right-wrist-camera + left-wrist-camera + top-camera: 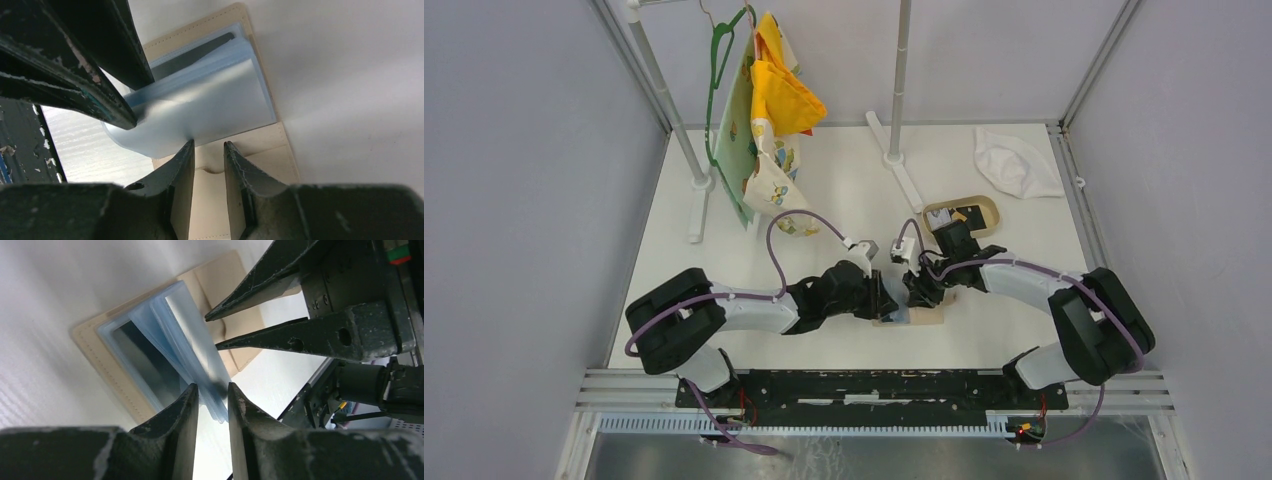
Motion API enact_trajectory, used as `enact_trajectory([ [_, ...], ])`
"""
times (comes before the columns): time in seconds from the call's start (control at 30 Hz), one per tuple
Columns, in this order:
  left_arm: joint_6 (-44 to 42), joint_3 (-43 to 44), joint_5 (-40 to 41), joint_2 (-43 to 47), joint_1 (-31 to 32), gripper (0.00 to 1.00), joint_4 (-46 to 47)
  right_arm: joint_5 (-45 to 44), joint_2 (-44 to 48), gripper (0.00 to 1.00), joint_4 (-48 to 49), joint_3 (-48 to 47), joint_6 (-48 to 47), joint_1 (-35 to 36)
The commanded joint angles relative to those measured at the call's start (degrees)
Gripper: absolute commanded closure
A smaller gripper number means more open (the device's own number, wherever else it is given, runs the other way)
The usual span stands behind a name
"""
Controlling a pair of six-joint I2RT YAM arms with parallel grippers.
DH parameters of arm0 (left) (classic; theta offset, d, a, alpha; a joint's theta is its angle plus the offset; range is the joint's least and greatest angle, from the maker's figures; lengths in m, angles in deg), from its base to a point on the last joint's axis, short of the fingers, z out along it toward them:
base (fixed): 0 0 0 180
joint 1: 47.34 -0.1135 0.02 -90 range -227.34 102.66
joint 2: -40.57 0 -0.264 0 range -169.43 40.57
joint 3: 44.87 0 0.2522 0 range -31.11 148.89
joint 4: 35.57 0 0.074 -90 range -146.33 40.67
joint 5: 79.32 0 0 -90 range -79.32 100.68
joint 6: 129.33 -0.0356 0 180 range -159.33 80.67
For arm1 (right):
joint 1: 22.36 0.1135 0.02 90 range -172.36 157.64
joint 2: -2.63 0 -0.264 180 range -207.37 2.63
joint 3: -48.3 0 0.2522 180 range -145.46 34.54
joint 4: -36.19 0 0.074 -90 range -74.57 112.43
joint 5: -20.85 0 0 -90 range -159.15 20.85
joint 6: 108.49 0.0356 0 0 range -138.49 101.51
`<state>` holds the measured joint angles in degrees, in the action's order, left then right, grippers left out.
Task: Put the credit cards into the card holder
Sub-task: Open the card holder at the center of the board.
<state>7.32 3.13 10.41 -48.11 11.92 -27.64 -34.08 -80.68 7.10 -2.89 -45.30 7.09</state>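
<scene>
At the overhead frame's lower centre, the card holder is being pinched by the left gripper at the edge of its blue sleeves. The right gripper is being held parted, empty, above the tan flap.

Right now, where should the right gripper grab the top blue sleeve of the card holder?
Take the top blue sleeve by the loose edge facing the right gripper, coming in over the bare tan half of the card holder, where that gripper sits open. That edge looks bowed up off the cover. The left gripper pinches the stack's corner, so keep clear of it.
</scene>
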Motion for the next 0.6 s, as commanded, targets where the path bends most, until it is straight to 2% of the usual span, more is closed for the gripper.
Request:
enact_trajectory([
  [0.0, 2.38, 0.81, -1.32, -0.73, 0.20, 0.64, 6.75, 4.53, 3.32, 0.65, 1.27, -0.74, 1.18, -1.70],
  [0.13, 2.07, 2.09, -1.74, -2.28, 0.07, 0.59, 7.87, 5.44, 5.82, 0.60, 1.69, -0.51, 2.16, -4.01],
  [0.37, 1.86, 5.27, -3.62, -7.26, 0.08, 0.58, 9.95, 4.13, 9.14, 0.58, 5.21, 1.06, 5.82, -8.19],
  [0.57, 1.71, 6.93, -5.53, -9.14, 0.06, 0.57, 13.83, -5.42, 8.75, 0.57, 8.21, 1.92, 10.49, -9.38],
])
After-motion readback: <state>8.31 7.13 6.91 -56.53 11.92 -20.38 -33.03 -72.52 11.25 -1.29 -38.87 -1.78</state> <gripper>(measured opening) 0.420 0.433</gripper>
